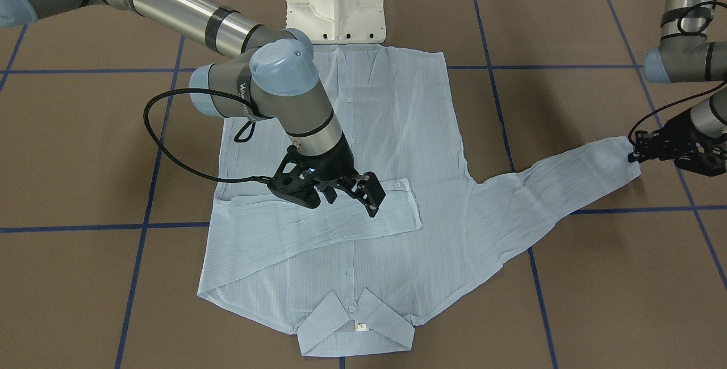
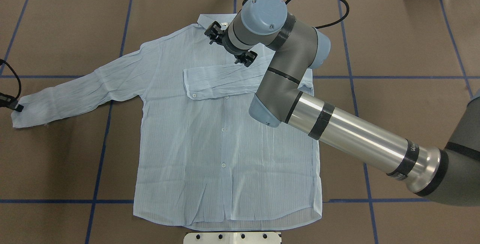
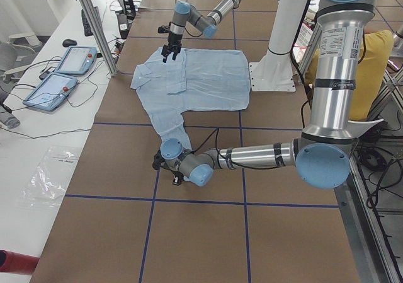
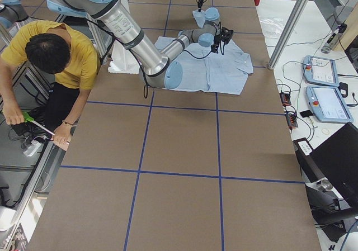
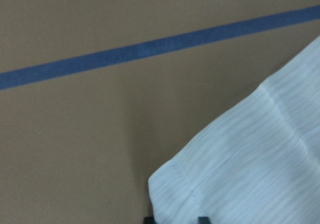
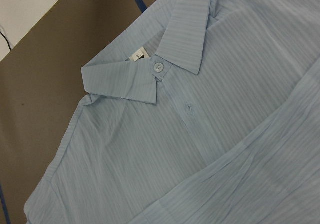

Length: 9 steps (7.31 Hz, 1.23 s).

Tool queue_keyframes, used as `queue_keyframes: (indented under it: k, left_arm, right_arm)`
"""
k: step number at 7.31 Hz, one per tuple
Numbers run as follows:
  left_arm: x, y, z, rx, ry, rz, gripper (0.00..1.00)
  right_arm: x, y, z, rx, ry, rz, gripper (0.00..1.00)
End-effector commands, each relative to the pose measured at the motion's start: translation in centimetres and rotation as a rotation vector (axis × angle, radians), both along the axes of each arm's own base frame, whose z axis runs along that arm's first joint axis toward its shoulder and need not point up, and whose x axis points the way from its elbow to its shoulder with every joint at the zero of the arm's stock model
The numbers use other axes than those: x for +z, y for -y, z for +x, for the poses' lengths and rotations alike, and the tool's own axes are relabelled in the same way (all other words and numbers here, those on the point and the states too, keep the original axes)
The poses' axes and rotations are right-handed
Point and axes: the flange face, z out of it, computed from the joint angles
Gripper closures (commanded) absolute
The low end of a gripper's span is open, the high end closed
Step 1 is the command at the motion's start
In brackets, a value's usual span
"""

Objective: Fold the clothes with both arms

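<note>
Shirt (image 2: 225,131) is flat on the brown table (image 1: 568,301), centre of the overhead view, button placket up, hem at the bottom by the white pedestal (image 1: 335,11), collar (image 1: 352,329) at the far end. Light blue with fine stripes and pale buttons; collar buttoned, small white neck tag (image 1: 361,326) showing. Fabric wrinkled, mostly on the sleeves. One sleeve (image 2: 221,80) is folded across the chest, its cuff with button ending left of the placket in the overhead. The other sleeve (image 2: 82,90) lies stretched out to the left edge of that view, crossing a blue tape line (image 5: 150,49). Left gripper (image 1: 635,153) sits at the end of that sleeve, on the cuff corner (image 5: 250,174). In the wrist view only its fingertips (image 5: 202,218) peek in at the bottom edge, a narrow gap with cloth between them; can't tell if it's actually clamped. Right gripper (image 1: 349,193) hangs over the folded sleeve, fingers spread wide, nothing held. The right arm's elbow and forearm block the upper right of the shirt in the overhead, shoulder area not visible there. Off the table: person in a yellow top (image 4: 61,61) crouched at the left edge of the exterior right view, two teach pendants (image 4: 324,89) on the white bench at its right.
</note>
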Motion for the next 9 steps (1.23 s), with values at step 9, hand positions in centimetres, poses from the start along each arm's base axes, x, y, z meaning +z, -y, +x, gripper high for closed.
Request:
queue_keyframes:
  k: [9]
  left_arm:
    - [-43.3, 2.4, 27.3, -0.214, -0.362, -0.512, 1.0]
  right_arm:
    - [20.0, 6.3, 22.3, -0.04, -0.101, -0.053, 0.01]
